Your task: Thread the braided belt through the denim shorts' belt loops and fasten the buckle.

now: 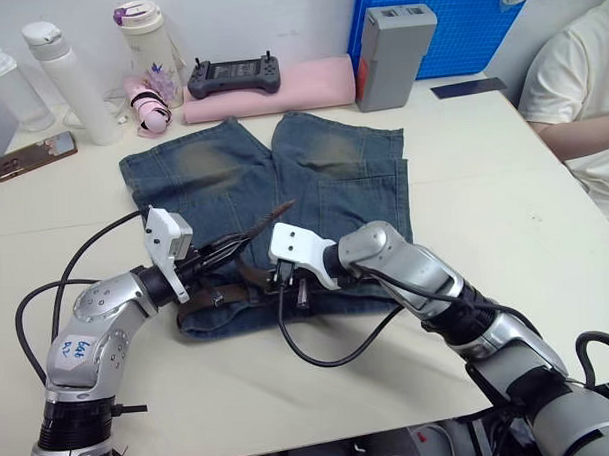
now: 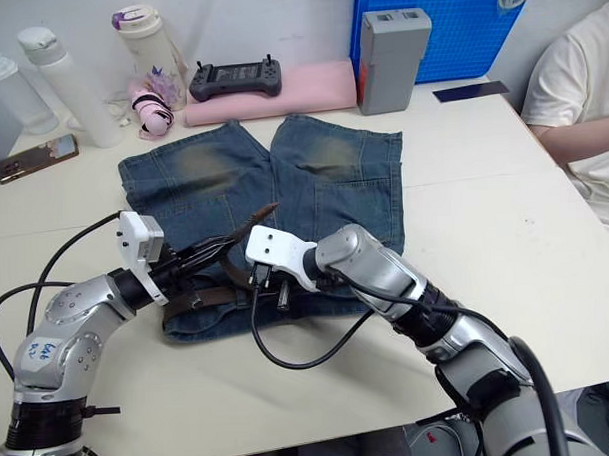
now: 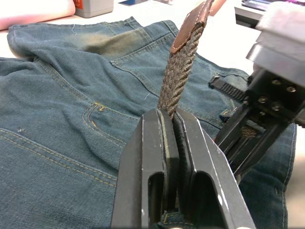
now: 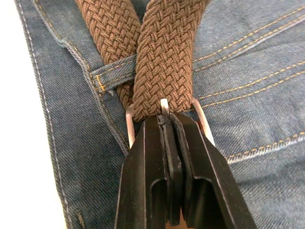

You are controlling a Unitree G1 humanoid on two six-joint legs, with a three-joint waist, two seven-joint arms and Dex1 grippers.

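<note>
The left gripper (image 3: 167, 143) pinches the braided belt (image 3: 178, 76) near its tip; the right gripper (image 4: 167, 138) clamps the buckle (image 4: 202, 126). Keep the buckle steady and pull the strap back to set the prong in it.

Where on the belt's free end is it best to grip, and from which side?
Probably the braided belt just below its smooth tapered tip, fingers closing on the flat faces. The left gripper grips it this way already, and the strap sticks out roughly level.

Bottles (image 1: 71, 81), controller (image 1: 233, 75), phone (image 1: 36, 154)
</note>
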